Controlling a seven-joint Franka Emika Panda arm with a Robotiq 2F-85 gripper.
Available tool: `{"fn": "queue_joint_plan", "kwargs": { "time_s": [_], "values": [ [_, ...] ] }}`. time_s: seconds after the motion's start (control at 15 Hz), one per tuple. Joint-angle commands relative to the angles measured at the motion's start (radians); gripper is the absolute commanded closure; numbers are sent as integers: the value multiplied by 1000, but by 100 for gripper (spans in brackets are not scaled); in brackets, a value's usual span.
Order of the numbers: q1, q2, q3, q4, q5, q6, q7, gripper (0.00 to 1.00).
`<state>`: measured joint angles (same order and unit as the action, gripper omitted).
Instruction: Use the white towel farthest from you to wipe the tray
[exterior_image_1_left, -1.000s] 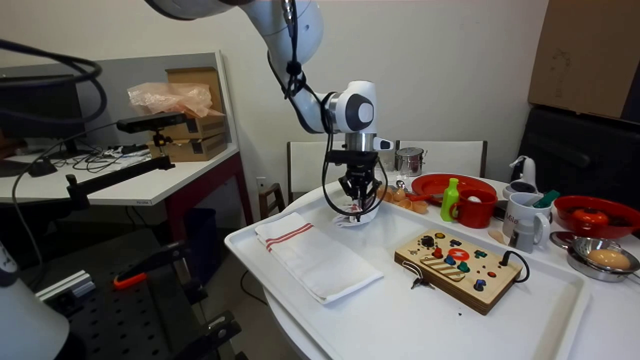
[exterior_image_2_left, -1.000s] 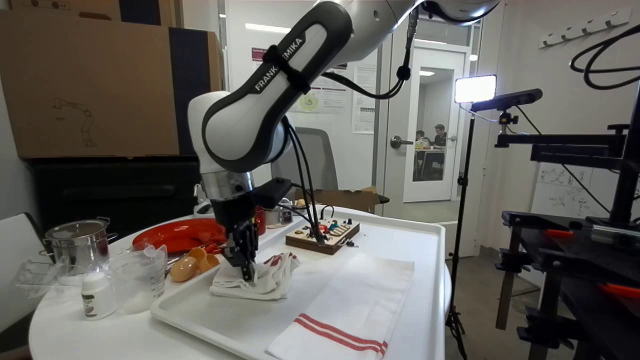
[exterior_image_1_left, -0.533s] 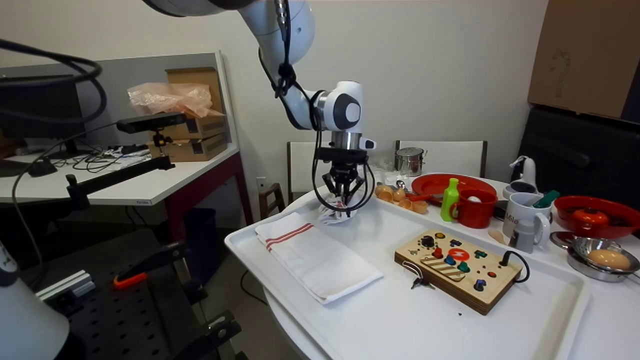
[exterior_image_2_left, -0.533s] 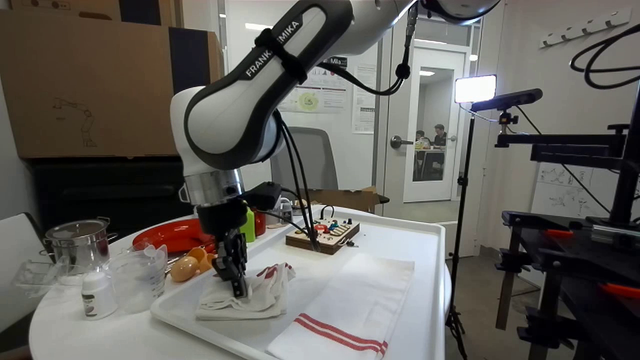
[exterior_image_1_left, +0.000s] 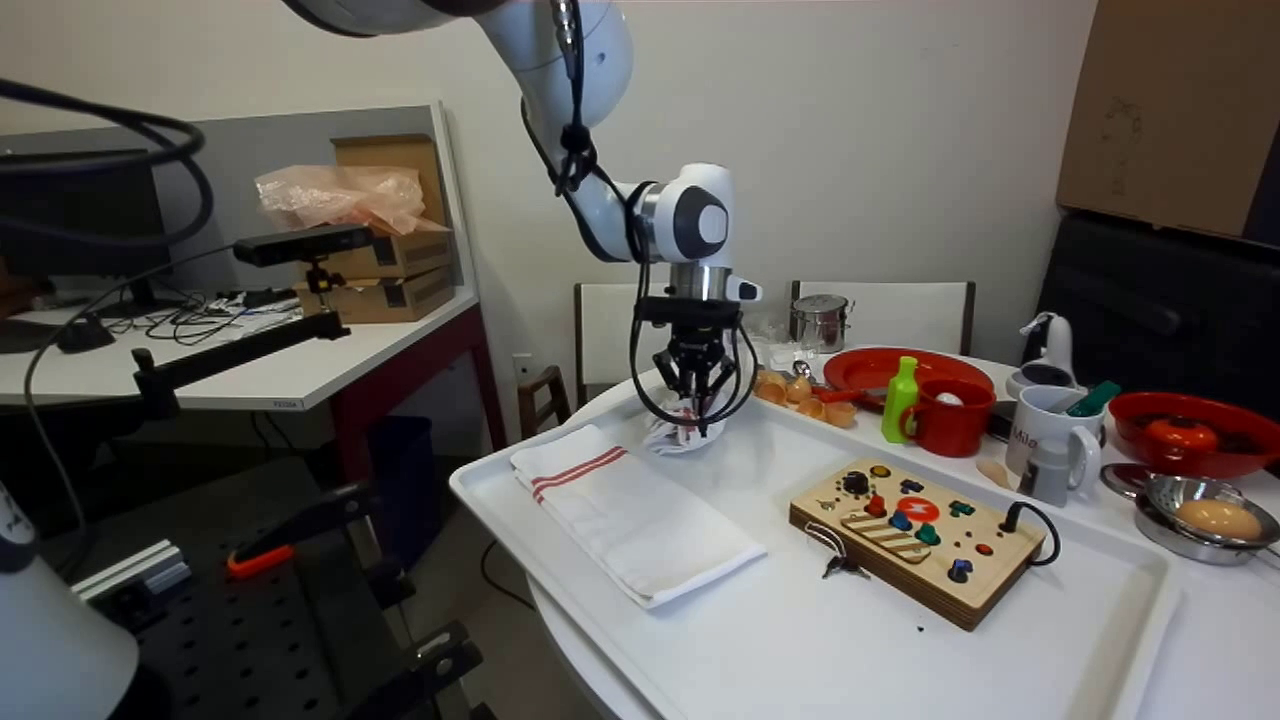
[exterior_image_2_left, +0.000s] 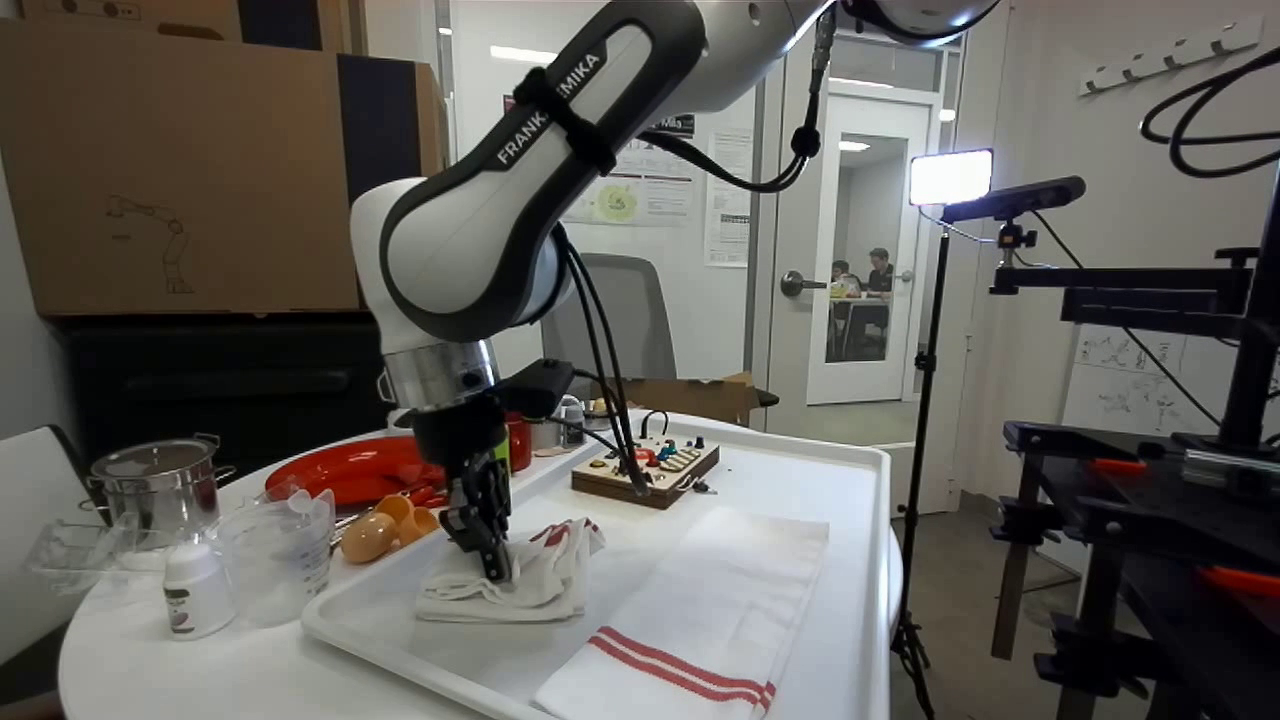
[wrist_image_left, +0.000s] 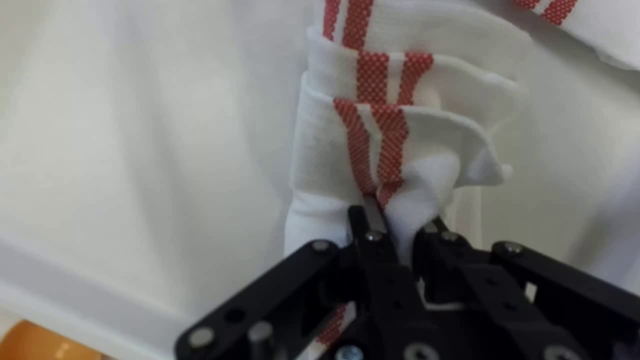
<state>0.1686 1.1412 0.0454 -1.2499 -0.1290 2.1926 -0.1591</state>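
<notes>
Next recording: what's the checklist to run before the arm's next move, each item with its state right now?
1. Jaws closed on the folded towel: ok; the wrist view shows its fabric pinched between them.
2. Correct towel chosen: ok; the larger flat towel lies ungripped.
3. Cloth contact: ok; in an exterior view the folded towel rests on the tray.
4. Whole tray free to wipe: not ok; the larger flat towel and the wooden board lie on it.
5. Tray clean: not ok; a dark speck shows near the wooden board.
6. Wiping pressure: cannot tell.
</notes>
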Motion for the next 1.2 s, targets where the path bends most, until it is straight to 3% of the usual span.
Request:
{"fn": "queue_joint_plan", "kwargs": {
  "time_s": [0.0,0.73,1.13],
  "values": [
    [-15,32,-39,24,-11,10,62,97],
    [-141,81,-82,78,47,-2,180,97],
    [-168,78,-80,61,73,-3,221,97]
  ]
}}
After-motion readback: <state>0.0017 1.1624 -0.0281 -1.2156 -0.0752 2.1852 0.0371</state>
